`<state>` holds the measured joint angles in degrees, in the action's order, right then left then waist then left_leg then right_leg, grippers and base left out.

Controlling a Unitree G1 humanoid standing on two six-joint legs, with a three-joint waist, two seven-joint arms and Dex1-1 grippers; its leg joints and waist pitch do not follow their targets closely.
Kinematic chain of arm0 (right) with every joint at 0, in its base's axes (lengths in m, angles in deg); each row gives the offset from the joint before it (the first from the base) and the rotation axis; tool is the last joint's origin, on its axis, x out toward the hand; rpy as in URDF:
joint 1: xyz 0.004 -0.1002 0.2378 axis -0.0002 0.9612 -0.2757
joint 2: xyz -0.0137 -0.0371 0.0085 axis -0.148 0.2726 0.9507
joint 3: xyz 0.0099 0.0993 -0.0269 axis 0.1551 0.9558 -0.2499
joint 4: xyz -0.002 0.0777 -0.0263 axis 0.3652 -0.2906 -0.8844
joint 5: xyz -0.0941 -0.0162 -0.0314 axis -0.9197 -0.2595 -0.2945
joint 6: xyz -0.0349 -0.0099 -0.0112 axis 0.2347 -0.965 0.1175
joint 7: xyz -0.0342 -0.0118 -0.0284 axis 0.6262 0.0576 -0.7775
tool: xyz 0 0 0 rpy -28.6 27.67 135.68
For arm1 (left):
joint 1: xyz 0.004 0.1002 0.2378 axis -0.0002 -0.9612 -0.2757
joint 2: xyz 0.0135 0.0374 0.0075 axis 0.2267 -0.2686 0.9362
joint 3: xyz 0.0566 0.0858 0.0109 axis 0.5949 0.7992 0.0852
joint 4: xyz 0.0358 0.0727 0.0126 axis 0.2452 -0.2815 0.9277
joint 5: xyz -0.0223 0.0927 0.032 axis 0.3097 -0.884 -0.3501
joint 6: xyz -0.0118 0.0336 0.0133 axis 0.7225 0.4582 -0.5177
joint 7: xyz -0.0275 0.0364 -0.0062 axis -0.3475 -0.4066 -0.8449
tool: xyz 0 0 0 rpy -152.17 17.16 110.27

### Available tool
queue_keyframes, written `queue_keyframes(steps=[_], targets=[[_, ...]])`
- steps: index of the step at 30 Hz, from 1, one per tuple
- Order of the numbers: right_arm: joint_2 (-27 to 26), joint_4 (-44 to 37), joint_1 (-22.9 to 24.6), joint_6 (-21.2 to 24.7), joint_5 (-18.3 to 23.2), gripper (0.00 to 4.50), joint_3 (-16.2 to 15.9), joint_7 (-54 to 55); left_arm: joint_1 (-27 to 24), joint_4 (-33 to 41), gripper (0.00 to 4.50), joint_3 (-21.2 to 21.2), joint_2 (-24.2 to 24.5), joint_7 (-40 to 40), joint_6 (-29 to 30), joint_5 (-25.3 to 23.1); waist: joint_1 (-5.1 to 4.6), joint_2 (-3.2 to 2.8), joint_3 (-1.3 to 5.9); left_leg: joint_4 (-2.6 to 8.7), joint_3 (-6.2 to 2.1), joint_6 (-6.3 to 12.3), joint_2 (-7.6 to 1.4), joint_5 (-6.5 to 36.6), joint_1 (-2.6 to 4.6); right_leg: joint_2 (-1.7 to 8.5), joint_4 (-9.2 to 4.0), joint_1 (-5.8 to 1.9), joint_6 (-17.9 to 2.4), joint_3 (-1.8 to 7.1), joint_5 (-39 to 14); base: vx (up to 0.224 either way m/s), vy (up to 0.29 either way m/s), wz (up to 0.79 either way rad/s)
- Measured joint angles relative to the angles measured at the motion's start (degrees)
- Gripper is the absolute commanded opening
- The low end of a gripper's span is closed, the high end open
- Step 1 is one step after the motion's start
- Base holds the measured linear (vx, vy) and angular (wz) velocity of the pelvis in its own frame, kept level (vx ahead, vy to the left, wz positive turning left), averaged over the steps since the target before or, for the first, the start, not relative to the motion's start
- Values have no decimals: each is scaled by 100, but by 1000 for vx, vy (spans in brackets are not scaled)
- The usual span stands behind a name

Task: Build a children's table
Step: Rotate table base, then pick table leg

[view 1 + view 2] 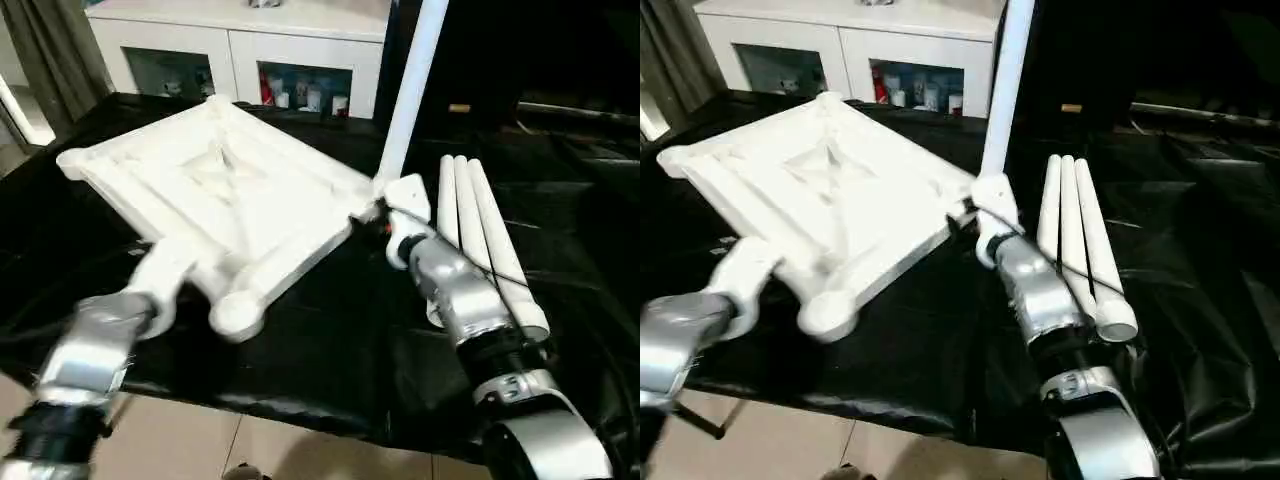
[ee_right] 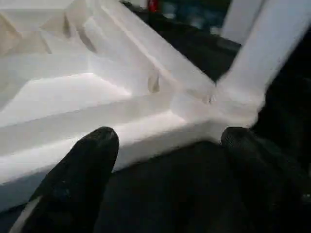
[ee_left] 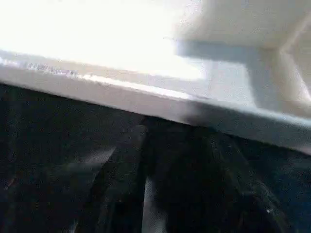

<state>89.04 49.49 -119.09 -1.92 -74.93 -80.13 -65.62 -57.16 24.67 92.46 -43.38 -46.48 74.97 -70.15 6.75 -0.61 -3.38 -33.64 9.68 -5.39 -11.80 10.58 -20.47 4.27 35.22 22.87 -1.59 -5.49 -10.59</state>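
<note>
Looking down, I see the tabletop [image 1: 215, 195] lying ribbed side up on the black-covered worktop [image 1: 330, 350], so its corner sockets are reachable. One leg [image 1: 410, 85] already stands in the far corner; three spare legs [image 1: 480, 235] lie beside it. My right fingers [image 2: 87, 165] gape wide at that corner, holding nothing. The left gripper [image 1: 160, 275] sits at the near edge; I cannot tell its grip. No readable writing.

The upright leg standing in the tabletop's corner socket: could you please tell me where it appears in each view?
Left eye view: upright leg rises from the tabletop corner, right of centre, to the top edge.
Right eye view: the leg stands just right of centre.
Left wrist view: not in it.
Right wrist view: upper right, slanting up from its socket.
Shared landmark: that corner socket.
</note>
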Motion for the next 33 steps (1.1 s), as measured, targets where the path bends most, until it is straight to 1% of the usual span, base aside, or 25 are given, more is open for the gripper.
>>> queue_keyframes(steps=[2, 4, 6, 9, 10, 11, 14, 17, 19, 23, 26, 31, 33], targets=[[147, -281, 3, 447, -21, 383, 69, 8, 391, -583, 176, 173, -332, 219, -411, -124, 11, -17, -6, 1, 4, 1, 0, -1, -21, 1, -12, 3, 19, 6, 11, 0, 0, 0], [211, -452, 3, 676, -78, 383, 72, 43, 564, -841, 176, 305, -559, 312, -667, -164, -17, -27, -5, -6, -2, 4, -1, -11, -26, 0, -11, 4, -1, 6, 28, 0, 0, 0], [270, -610, 8, 955, -91, 410, 103, 150, 716, -995, 177, 427, -763, 352, -888, -178, -44, -36, -9, -10, -1, 5, -1, -12, -45, -1, -15, 19, -1, 6, 28, 0, 0, 0], [329, -797, 7, 1428, -71, 419, 292, 354, 792, -1094, 177, 526, -916, 361, -1286, -166, -98, -60, -10, -13, -3, 5, -2, -12, -59, -3, -17, 29, 5, 6, 24, 0, 0, 0], [366, -839, 6, 1530, -69, 430, 346, 405, 790, -1081, 177, 562, -930, 343, -1366, -156, -107, -70, -10, -14, -3, 6, -2, -12, -61, -3, -19, 30, 6, 6, 22, 0, 0, 0], [412, -898, 4, 1706, -61, 442, 425, 456, 784, -1039, 177, 609, -911, 302, -1436, -145, -124, -80, -11, -15, -3, 6, -2, -12, -61, -4, -19, 30, 7, 6, 17, 0, 0, 0], [492, -1046, -45, 2180, -10, 442, 623, 490, 723, -882, 177, 615, -718, 213, -1503, -141, -175, -91, -17, -14, -4, 6, -4, -12, -61, -8, -18, 33, 6, 7, 10, 0, 0, 0], [632, -985, -164, 2540, 40, 442, 817, 600, 507, -334, 177, 592, -475, -40, -1553, -65, -171, -94, -17, -14, -2, 6, -4, -12, -58, -8, -17, 33, 5, 8, 8, 0, 0, 0], [668, -954, -209, 2645, 53, 442, 895, 627, 445, -155, 177, 583, -404, -208, -1575, -23, -166, -94, -17, -15, 0, 6, -4, -12, -57, -7, -15, 32, 6, 9, 8, 0, 0, 0], [646, -644, -400, 3123, 272, 442, 962, 475, 113, 584, 177, 668, -143, -887, -1569, 281, -163, -89, -16, -17, 0, 6, -5, -12, -53, -6, -8, 31, 6, 10, 8, 0, 0, 0], [602, -461, -422, 3378, 303, 442, 962, 376, 63, 875, 177, 783, -13, -1232, -1566, 450, -158, -89, -17, -18, 1, 6, -5, -12, -53, -5, 1, 32, 5, 10, 8, 0, 0, 0], [542, -359, -530, 3571, 311, 442, 970, 453, 43, 1093, 177, 857, 17, -1365, -1517, 542, -158, -89, -17, -22, 2, 5, -4, -13, -53, -4, 6, 32, 5, 10, 9, 0, 0, 0], [541, -319, -557, 3642, 382, 442, 1014, 461, 4, 1201, 177, 857, 41, -1441, -1461, 554, -159, -89, -17, -22, 2, 5, -4, -13, -52, -4, 7, 32, 6, 11, 8, 0, 0, 0]])
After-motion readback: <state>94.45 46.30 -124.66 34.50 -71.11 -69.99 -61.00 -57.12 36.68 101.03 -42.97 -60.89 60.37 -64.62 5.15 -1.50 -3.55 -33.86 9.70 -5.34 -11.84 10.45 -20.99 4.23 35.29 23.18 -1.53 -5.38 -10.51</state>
